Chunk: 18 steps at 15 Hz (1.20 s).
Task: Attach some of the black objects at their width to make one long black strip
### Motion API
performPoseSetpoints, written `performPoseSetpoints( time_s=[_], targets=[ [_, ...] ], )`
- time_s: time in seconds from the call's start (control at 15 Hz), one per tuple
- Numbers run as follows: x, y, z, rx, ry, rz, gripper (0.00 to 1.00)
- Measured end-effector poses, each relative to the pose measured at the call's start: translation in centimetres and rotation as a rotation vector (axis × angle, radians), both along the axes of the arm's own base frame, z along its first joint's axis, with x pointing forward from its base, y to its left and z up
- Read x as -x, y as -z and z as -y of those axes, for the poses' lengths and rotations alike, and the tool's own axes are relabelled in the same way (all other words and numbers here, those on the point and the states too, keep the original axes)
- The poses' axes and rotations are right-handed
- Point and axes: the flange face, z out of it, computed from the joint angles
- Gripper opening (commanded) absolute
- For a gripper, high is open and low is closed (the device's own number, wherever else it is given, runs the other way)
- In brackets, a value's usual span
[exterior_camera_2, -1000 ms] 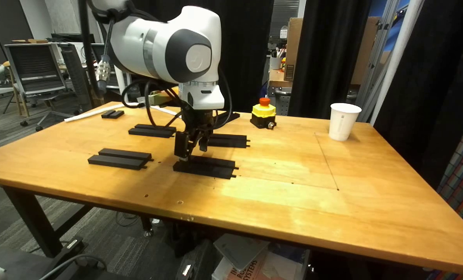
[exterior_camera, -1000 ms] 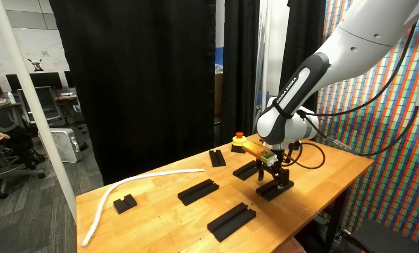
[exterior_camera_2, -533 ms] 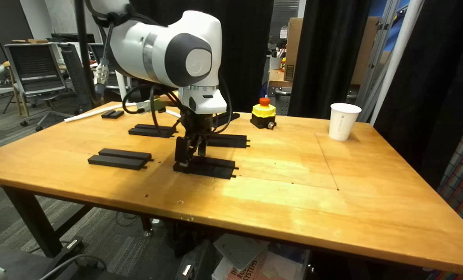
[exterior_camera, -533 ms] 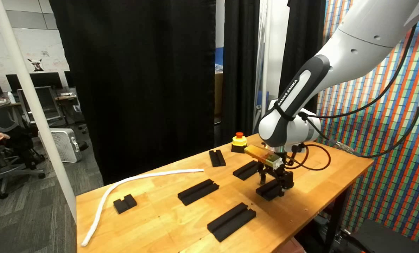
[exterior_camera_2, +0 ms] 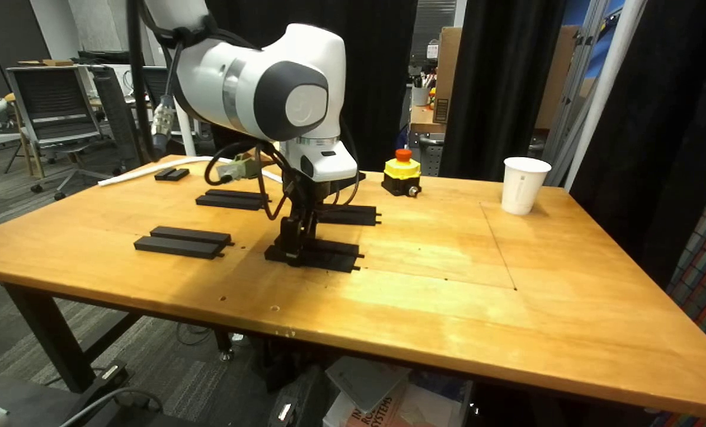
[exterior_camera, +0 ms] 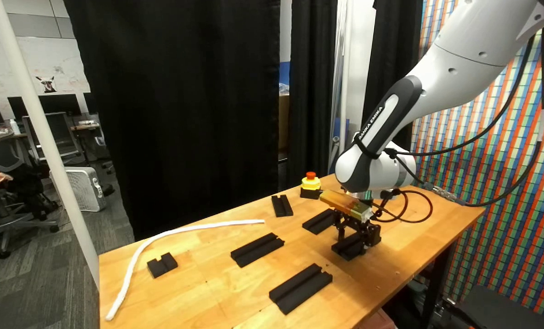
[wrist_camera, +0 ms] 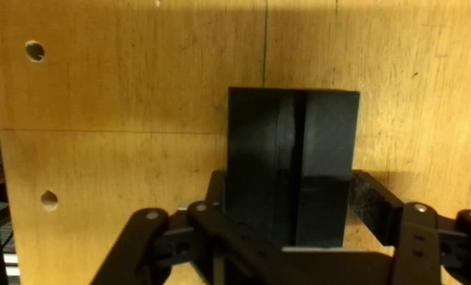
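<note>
Bars (exterior_camera: 257, 249) left of the hand (exterior_camera: 352, 245) in an exterior view could be knocked askew if crossed too low. One black bar (wrist_camera: 286, 150) is about to be clasped across its width between the fingers (wrist_camera: 373, 206), seemingly off-centre, so its pegs (exterior_camera_2: 361, 256) might be tilted in lifting and the joint missed.

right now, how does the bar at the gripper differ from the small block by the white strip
The bar is longer; the block is stubby. The bar lies between the jaws of the gripper, while the block lies apart, beside the white strip. Both are black, grooved and flat on the table.
</note>
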Motion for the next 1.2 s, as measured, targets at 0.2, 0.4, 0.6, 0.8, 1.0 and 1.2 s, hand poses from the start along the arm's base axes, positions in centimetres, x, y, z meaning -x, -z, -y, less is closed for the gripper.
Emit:
performPoseSetpoints(
  time_s=[0.2,0.4,0.6,0.8,1.0,1.2],
  targets=[
    [-0.6,-0.7,-0.2,-0.028,-0.044,0.04,0.46],
    [-1.5,-1.5,-1.3,-0.036,-0.082,0.075,0.46],
    [-2.4,-3.7,-3.1,0.0,-0.132,0.102,0.46],
    [-3.7,-7.0,-6.2,0.008,-0.17,0.117,0.46],
    [-5.9,-10.8,-10.1,-0.01,-0.196,0.128,0.46],
    [-9.2,-14.2,-13.8,-0.047,-0.211,0.176,0.46]
  ],
)
